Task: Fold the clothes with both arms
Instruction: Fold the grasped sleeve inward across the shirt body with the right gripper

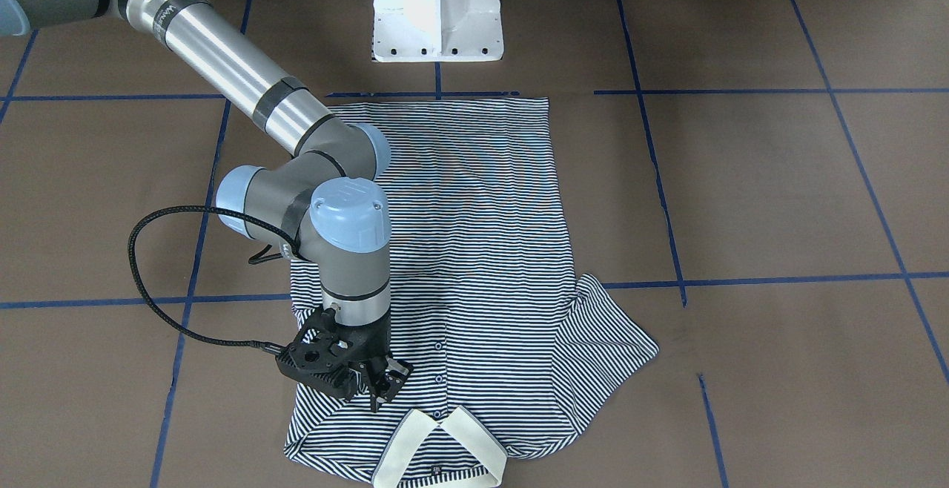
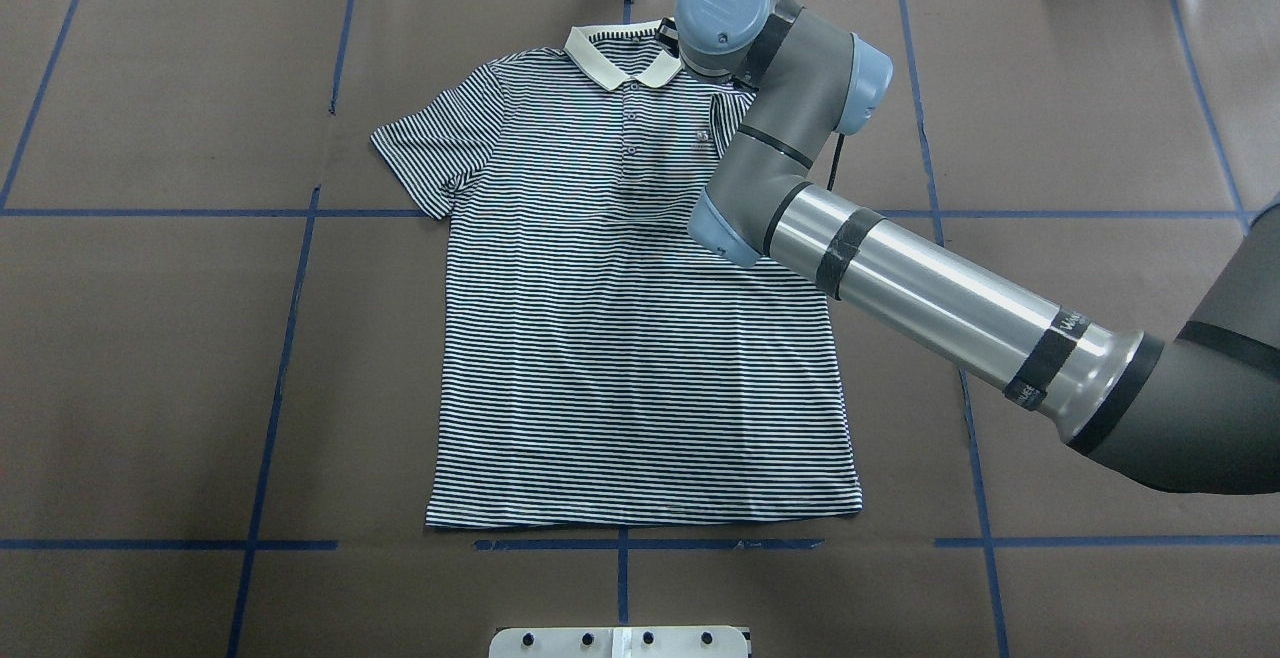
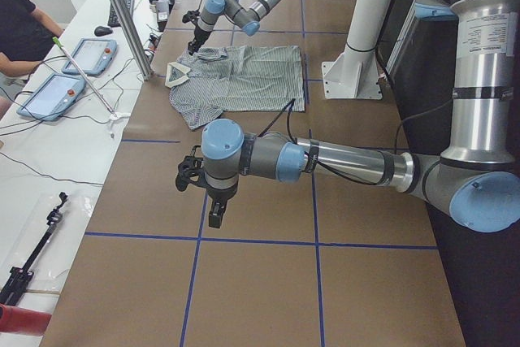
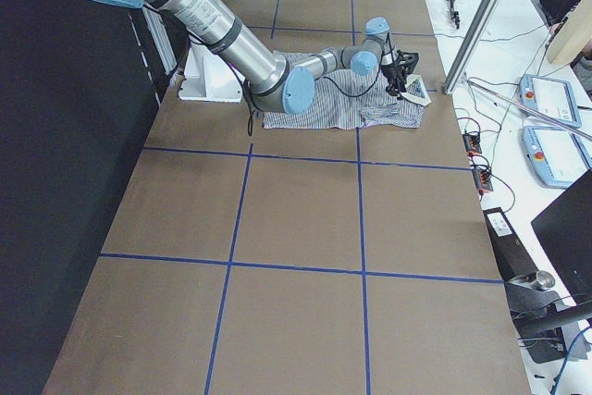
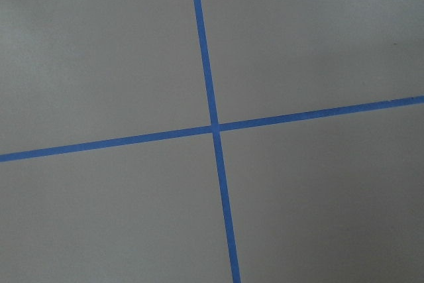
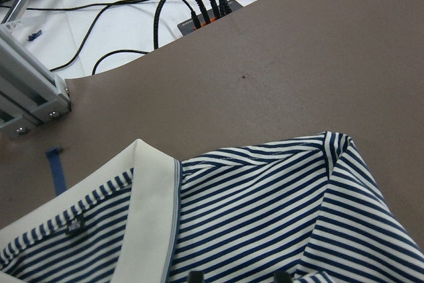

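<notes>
Front-facing view first: I'm watching the right gripper hanging low over the polo shirt, just beside the cream collar. The shirt is lying flat, buttons up. Its long axis is running straight away from the robot, hem by the base and collar pointing at the operators' edge.

Overhead now: the right arm's wrist is covering its own gripper, so I'm only reading that it sits above the collar-end shoulder on the robot's right. The other sleeve is spreading out to the left.

Left-end view: the left gripper is hovering over bare table, well apart from the shirt. I cannot tell whether it is wide or narrow.

Right-end view: the near arm is reaching across the cloth to the collar end.

Left wrist: I'm getting only a blue tape cross, no cloth.

Right wrist: two fingertips are peeking in at the bottom edge, standing apart. Striped cloth lies beneath them and the collar is off to the left. I judge nothing is pinched. The right arm is far nearer, and its cloth lies directly below.
</notes>
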Tool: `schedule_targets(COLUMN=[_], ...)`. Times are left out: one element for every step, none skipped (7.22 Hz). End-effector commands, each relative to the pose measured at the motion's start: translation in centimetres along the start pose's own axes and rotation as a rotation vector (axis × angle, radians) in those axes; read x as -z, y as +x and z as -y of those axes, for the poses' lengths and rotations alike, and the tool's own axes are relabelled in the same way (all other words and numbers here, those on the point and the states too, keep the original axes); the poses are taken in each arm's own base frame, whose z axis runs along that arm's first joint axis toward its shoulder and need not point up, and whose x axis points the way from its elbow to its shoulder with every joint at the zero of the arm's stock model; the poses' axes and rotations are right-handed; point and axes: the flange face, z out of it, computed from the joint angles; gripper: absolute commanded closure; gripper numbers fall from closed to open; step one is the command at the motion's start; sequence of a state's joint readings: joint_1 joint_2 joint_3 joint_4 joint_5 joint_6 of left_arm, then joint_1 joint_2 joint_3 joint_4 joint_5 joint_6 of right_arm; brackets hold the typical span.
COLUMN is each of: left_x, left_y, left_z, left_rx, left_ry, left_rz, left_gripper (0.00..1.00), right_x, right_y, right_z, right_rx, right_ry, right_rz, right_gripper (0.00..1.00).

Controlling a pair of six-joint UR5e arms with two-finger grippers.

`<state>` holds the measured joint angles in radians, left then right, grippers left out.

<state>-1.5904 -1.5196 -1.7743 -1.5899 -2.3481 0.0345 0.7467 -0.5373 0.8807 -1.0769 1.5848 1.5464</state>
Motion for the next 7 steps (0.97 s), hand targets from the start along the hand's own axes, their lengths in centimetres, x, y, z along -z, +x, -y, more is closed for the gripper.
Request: schedule_targets(left_x=[0.9, 0.4, -1.2, -3.4, -7.1, -11.3, -13.0], left_y=[2.2, 4.7, 8.9, 14.8, 21.8, 29.6, 34.3], left_z=[0.9, 1.7, 4.2, 8.4, 11.1, 14.9, 19.4], left_rx=[-0.063, -0.06, -0.026, 0.06, 0.064, 0.081, 0.112], left_ry=[0.058, 0.107, 0.123, 0.081, 0.051, 0.052, 0.037], left_rz=[-0.087, -0.158, -0.2, -0.245, -0.203, -0.154, -0.163], left_gripper=[0.0, 0.0, 0.0, 0.05, 0.06, 0.06, 0.11], right_x=[4.1, 8.0, 10.8, 13.4, 15.8, 16.8, 17.3], right_y=[-2.2, -1.5, 3.1, 10.3, 15.8, 19.8, 23.0], right_z=[2.1, 4.1, 5.2, 5.6, 6.0, 7.0, 7.6], right_rx=[-0.026, -0.04, -0.038, -0.02, 0.017, 0.029, 0.051], right_ry=[-0.031, -0.143, -0.233, -0.294, -0.328, -0.362, -0.4], right_rz=[0.078, 0.136, 0.167, 0.209, 0.237, 0.241, 0.24], right_gripper=[0.0, 0.0, 0.0, 0.0, 0.0, 0.0, 0.0])
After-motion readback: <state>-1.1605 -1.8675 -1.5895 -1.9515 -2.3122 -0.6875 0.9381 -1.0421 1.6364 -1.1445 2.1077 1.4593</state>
